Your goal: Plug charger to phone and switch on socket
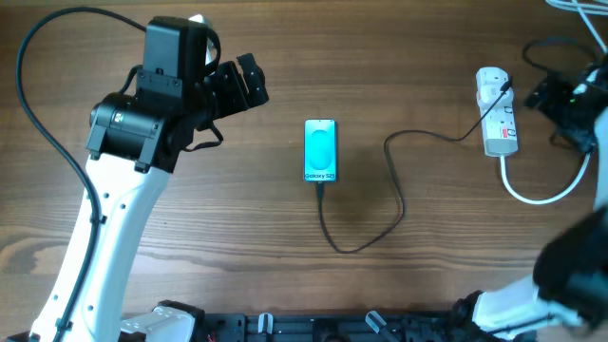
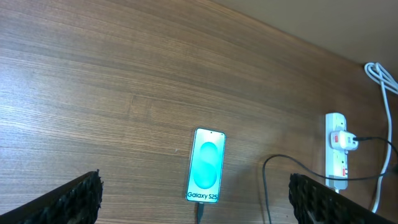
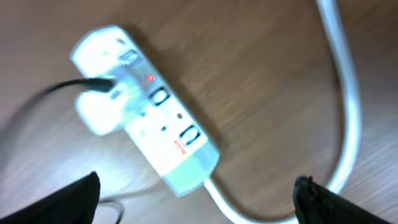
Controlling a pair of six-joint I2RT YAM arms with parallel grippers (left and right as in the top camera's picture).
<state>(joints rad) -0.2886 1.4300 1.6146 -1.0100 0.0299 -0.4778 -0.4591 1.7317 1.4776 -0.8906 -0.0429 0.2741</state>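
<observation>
overhead, phone [image 1: 320, 150] long axis up-down, galaxy edge down, charger [image 1: 321, 201] touching it

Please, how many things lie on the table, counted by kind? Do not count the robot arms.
phone: 1
socket, together with its white cord: 1
charger, thin black cable: 1
Total: 3

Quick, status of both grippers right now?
Left gripper: open, holding nothing.
Right gripper: open, holding nothing, above the power strip.
</observation>
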